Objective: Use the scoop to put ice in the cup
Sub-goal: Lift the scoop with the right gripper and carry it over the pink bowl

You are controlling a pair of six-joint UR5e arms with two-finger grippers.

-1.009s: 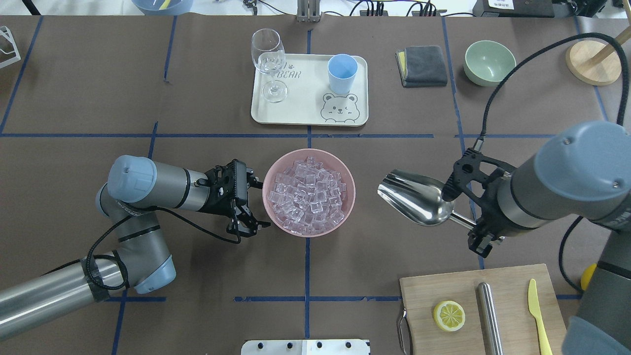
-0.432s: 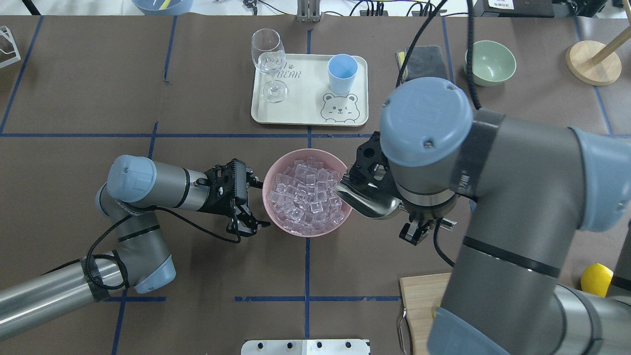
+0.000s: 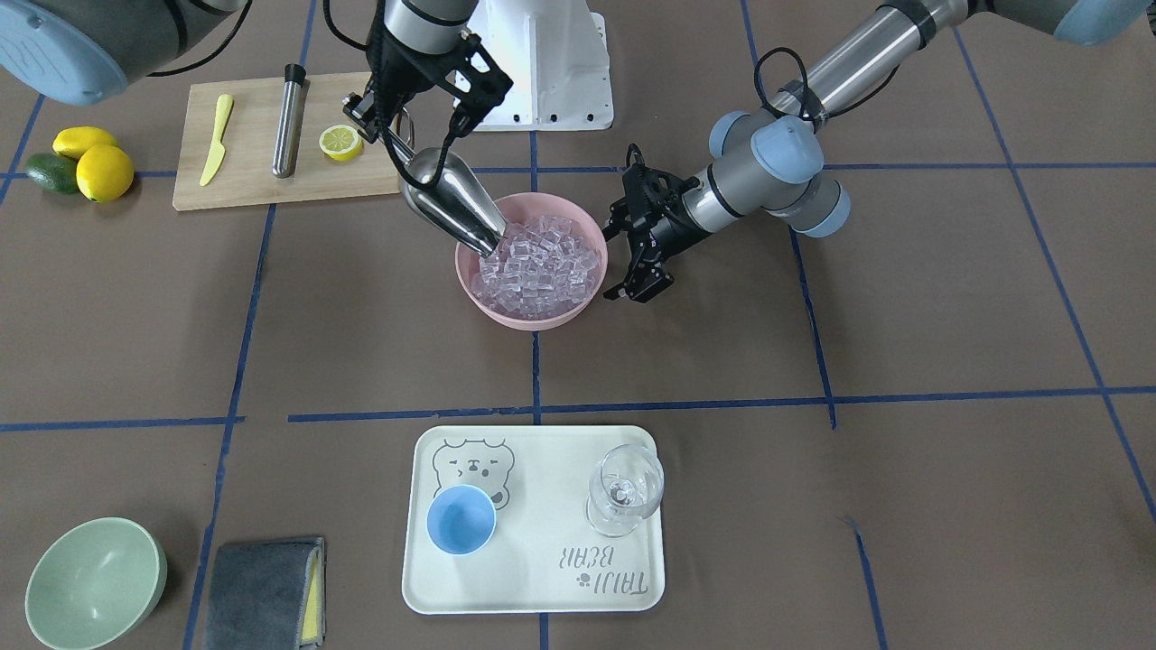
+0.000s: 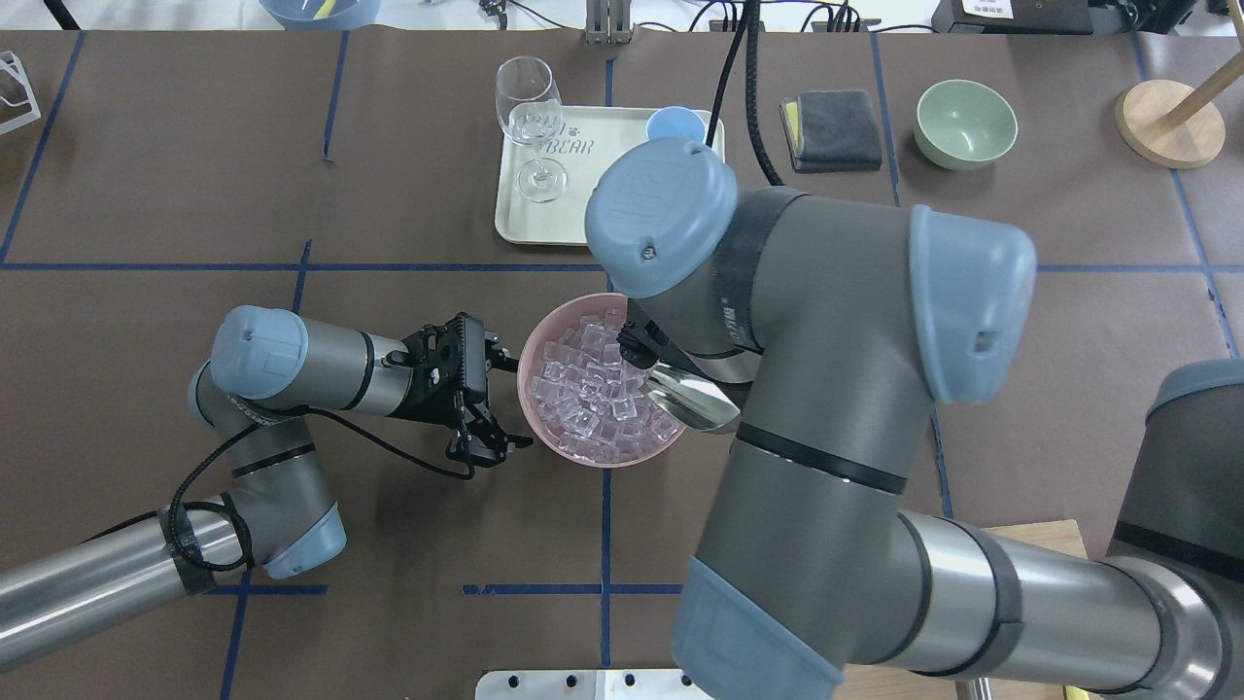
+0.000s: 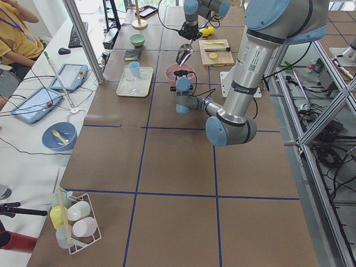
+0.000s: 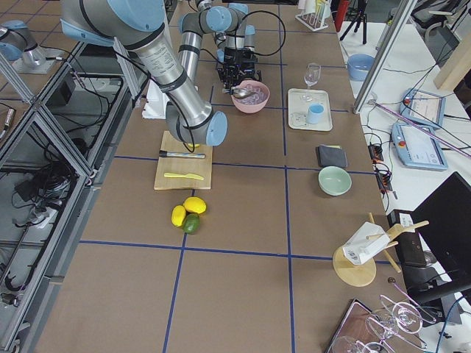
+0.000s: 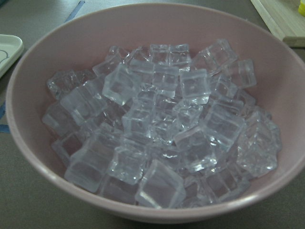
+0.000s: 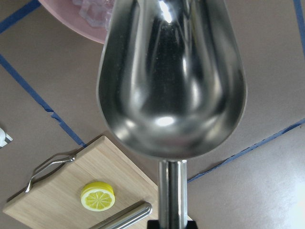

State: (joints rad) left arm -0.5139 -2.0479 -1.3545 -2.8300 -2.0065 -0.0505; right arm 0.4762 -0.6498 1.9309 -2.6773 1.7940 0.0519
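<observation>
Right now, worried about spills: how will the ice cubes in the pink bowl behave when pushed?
The ice cubes look glassy and smooth, so probably slippery. Heaped loosely in the pink bowl, they would likely slide and tumble aside.

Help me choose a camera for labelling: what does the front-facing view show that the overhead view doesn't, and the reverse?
Front-facing only: the whole scoop, its tip in the ice; the whole cup; the lemon slice. Overhead only: the wooden stand; there the right arm hides most of scoop and cup. Both: the pink bowl, the open left gripper beside it, the wine glass.
</observation>
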